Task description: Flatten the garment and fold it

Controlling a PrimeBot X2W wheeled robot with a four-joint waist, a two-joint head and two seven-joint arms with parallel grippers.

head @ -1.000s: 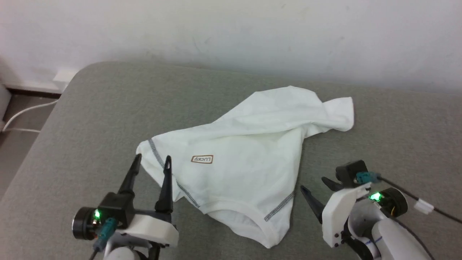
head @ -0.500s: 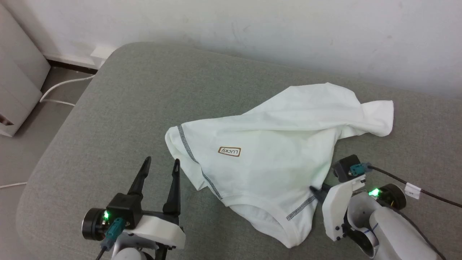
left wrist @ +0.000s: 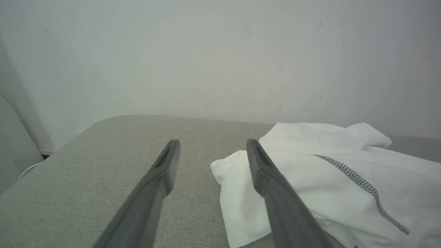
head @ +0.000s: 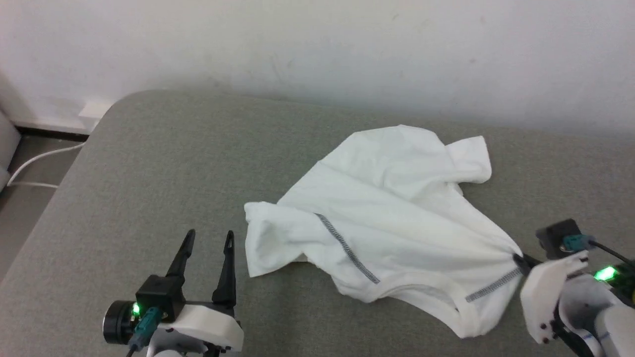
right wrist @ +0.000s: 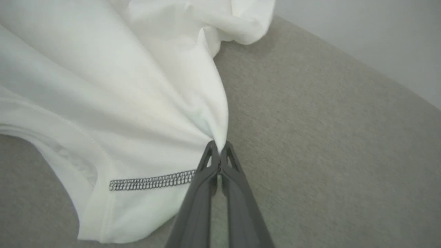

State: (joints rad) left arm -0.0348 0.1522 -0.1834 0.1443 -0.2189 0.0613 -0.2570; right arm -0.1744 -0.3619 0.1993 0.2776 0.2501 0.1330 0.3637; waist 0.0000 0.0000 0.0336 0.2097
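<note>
A grey padded surface (head: pixel 149 163) below a white wall (head: pixel 317 44) is covered near its middle by the crumpled garment (head: pixel 397 208). Its right edge is clamped by the right gripper (right wrist: pixel 218 151); the left gripper (head: pixel 210 234) is held spread beside it. Pulled one-sidedly, the cloth may be dragged, not flattened.

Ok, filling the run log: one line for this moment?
stage: flattening | right gripper: shut on garment edge | left gripper: open, beside garment

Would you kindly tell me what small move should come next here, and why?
Probably bring the open left gripper sideways onto the garment's bunched corner and close there: the right gripper is shut on the opposite edge, and the garment lies crumpled between them.
</note>
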